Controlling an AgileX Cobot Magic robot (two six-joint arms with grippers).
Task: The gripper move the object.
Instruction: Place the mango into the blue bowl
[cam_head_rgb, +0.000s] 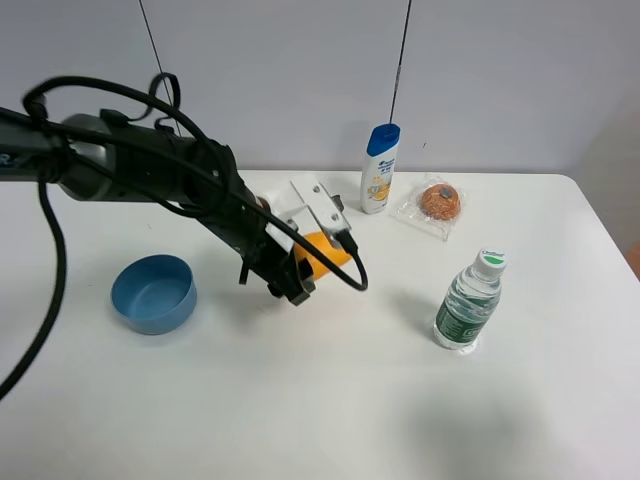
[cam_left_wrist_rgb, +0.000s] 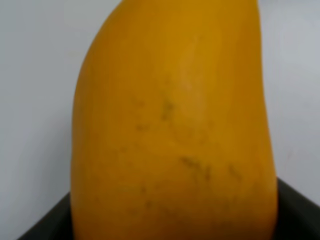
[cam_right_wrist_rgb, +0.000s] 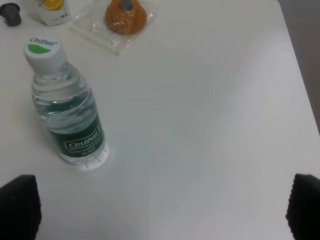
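Left pincer (cam_head_rgb: 298, 276) grips the mango (cam_head_rgb: 324, 250), right pincer (cam_right_wrist_rgb: 162, 207) gapes, capped bottle (cam_right_wrist_rgb: 67, 115) holds water.

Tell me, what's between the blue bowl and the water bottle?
The left tool holding the mango sits between the bowl and bottle, in the high view.

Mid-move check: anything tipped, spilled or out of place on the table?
Nothing stands out. The water bottle and shampoo bottle stand upright and capped, the blue bowl sits right way up, the wrapped snack lies flat, and the mango is in the left tool. No spill visible.
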